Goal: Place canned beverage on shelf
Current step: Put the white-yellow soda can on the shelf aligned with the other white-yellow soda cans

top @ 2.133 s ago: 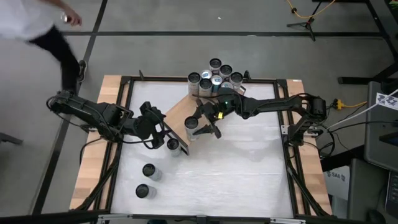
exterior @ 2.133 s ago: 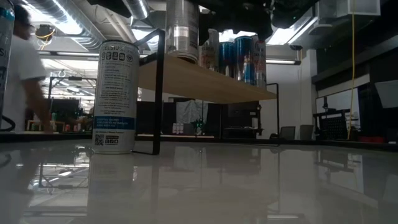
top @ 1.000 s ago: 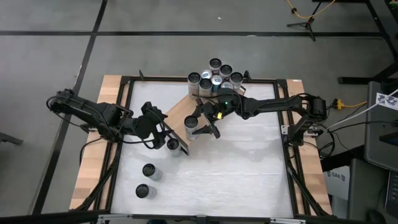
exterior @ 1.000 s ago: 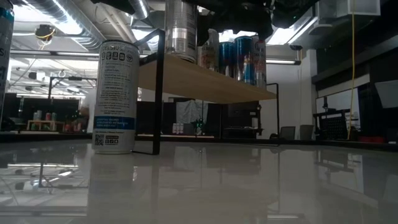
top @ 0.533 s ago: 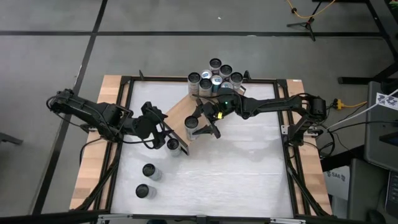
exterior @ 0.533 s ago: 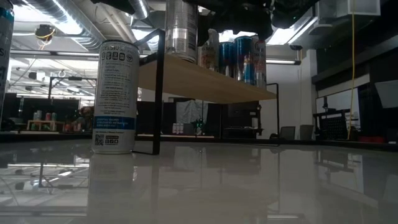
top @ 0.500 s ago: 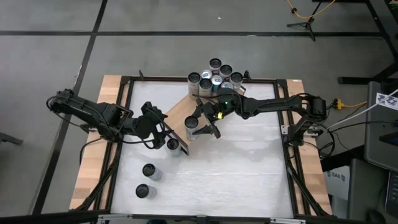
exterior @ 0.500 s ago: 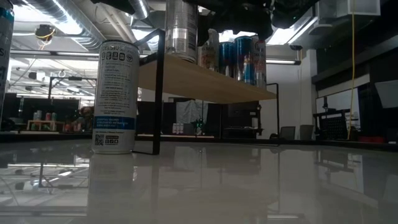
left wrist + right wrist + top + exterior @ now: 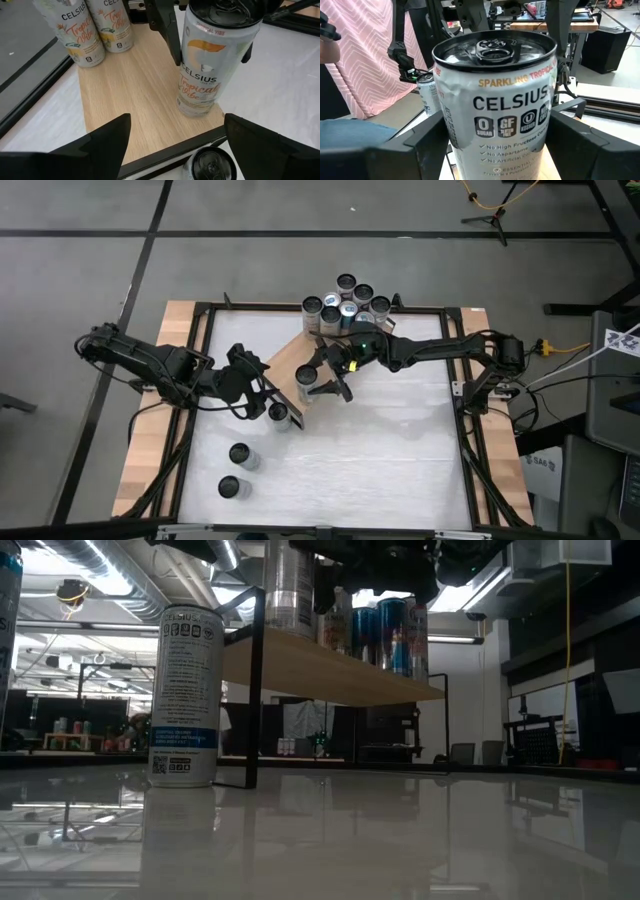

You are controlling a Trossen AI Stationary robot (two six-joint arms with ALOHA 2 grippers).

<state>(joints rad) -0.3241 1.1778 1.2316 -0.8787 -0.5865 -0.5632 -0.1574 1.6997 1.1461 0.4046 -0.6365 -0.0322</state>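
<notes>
Off shelf [image 9: 290, 365]: three cans waiting, nearest [image 9: 229, 487] | shelf near end: can [image 9: 212, 65] standing, right gripper [image 9: 322, 383] opened around it, can released | left gripper [image 9: 262, 392] spread, beside | far end: cluster [image 9: 345, 305] stocked

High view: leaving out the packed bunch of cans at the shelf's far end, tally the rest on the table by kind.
Cans standing on the white tabletop: 3
Celsius can on the shelf's near end, released by the right gripper: 1
Shelf: 1
Total: 5
The left gripper waits open beside that end.
</notes>
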